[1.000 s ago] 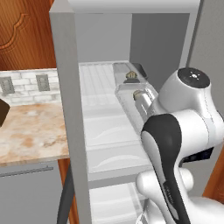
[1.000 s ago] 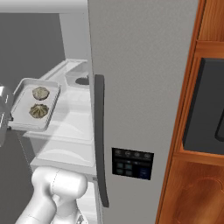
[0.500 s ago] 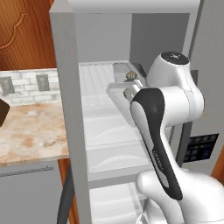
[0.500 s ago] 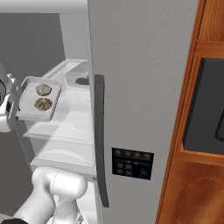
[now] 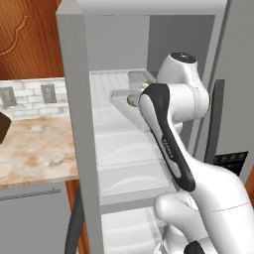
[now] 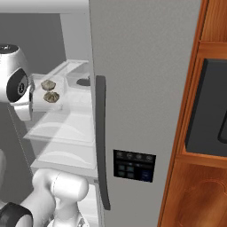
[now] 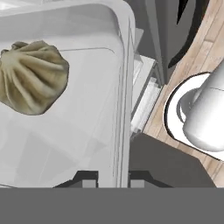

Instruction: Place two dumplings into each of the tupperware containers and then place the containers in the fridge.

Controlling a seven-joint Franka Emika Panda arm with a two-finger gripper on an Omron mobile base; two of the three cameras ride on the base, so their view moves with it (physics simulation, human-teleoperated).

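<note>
The light grey tupperware container (image 7: 65, 144) is pinched by its raised rim in my shut gripper (image 7: 113, 181). One dumpling (image 7: 33, 76) lies in it close to the hand. From the right, two dumplings (image 6: 47, 84) (image 6: 52, 96) sit in this container, held just above the front of the fridge's upper shelf (image 6: 66, 128). The light container (image 5: 121, 96) juts out from behind my forearm. The darker tupperware container (image 6: 80, 80) stands at the back of the same shelf, also seen as a dark container (image 5: 141, 77). The fridge (image 5: 74, 124) stands open.
The fridge's shut door (image 6: 142, 88) with a dark handle (image 6: 101, 142) and a black dispenser panel (image 6: 133, 164) is to the right. A marble counter (image 5: 34, 144) lies left of the fridge. Wooden cabinets (image 6: 213, 26) frame a black appliance (image 6: 208, 111).
My arm has swung the light container with its dumplings inward, from the front of the fridge's opening to over the upper shelf. The grip has stayed shut.
</note>
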